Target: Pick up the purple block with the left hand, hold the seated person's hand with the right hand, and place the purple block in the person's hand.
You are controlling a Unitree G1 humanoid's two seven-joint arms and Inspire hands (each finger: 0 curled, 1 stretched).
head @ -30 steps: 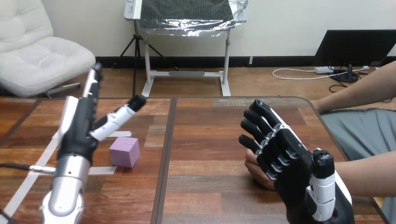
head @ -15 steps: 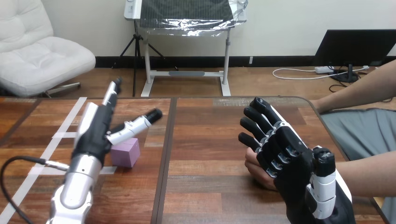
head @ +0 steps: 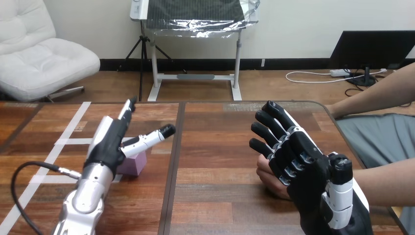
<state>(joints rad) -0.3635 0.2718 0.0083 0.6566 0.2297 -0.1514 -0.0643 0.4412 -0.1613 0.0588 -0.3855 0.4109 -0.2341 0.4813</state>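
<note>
The purple block (head: 136,165) lies on the left half of the wooden table (head: 215,142), partly hidden behind my left hand (head: 110,139). That hand hovers just above and in front of the block, open, with straight fingers pointing away and the thumb stretched out to the right over the block's top. At the right, my right hand (head: 303,164) stands open with its fingers spread and its palm towards me. The person's hand (head: 268,180) lies behind and below it, showing at its left edge. I see none of its fingers curled round the person's hand.
White tape lines (head: 73,123) cross the table's left part, and a dark seam (head: 175,147) divides the tabletop. The person's forearm (head: 386,183) reaches in from the right edge; their other arm (head: 381,93) lies by the far right corner.
My left hand has swung right and lower, from left of the block to over it, and hides more of the block. The right hand and the person's hand have stayed put.
</note>
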